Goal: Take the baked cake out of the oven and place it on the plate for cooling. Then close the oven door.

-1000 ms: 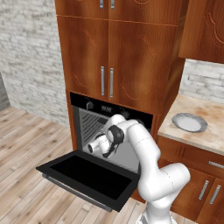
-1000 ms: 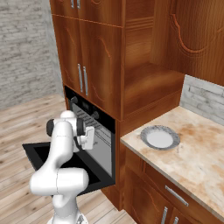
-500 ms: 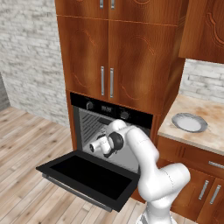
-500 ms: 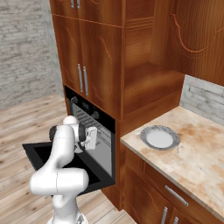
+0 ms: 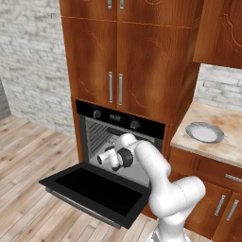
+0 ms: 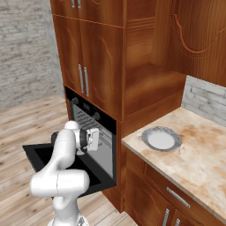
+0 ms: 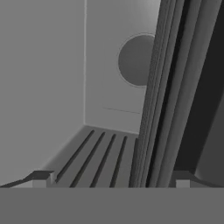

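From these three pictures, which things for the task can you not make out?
- The baked cake: I cannot find it in the oven; in the left base view the arm covers much of the opening, and the hand view looks at bare grey walls and racks.
- The oven door handle: hidden under the lowered panel in the right base view.
- The plate: nothing visible on it.

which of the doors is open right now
The oven door, the black panel folded down flat below the oven; the brown wooden cabinet doors above it are all shut.
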Available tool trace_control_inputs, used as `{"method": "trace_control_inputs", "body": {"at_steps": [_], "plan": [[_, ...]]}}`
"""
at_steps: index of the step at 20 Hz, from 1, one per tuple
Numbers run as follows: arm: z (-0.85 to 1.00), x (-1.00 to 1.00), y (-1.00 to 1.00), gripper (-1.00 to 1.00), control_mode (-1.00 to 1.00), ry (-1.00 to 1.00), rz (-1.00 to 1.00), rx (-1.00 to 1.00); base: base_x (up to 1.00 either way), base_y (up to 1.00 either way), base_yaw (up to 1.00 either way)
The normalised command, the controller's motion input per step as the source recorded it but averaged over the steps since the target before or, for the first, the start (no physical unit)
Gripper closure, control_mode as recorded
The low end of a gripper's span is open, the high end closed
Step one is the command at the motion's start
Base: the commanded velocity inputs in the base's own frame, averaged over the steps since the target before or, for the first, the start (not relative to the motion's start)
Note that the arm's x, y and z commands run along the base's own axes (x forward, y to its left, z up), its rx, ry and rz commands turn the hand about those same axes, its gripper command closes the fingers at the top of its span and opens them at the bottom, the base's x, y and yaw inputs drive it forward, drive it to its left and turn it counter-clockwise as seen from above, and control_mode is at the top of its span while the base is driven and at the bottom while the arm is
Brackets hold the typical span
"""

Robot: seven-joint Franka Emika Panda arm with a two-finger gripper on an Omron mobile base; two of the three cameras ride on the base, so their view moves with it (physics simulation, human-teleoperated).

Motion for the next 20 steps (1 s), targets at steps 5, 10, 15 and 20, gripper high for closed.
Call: {"method": "trace_control_inputs", "body": {"at_steps": [5, 10, 15, 20], "plan": [[-0.17, 0.20, -0.07, -1.00, -1.00, 0.00, 0.00, 0.00, 0.00, 0.00, 0.00], [-0.14, 0.13, -0.04, 1.00, -1.00, 0.00, 0.00, 0.00, 0.00, 0.00, 0.00], [-0.11, 0.07, -0.03, 1.00, -1.00, 0.00, 0.00, 0.00, 0.00, 0.00, 0.00], [-0.11, 0.05, -0.05, 1.00, -1.00, 0.00, 0.00, 0.00, 0.00, 0.00, 0.00]]}}
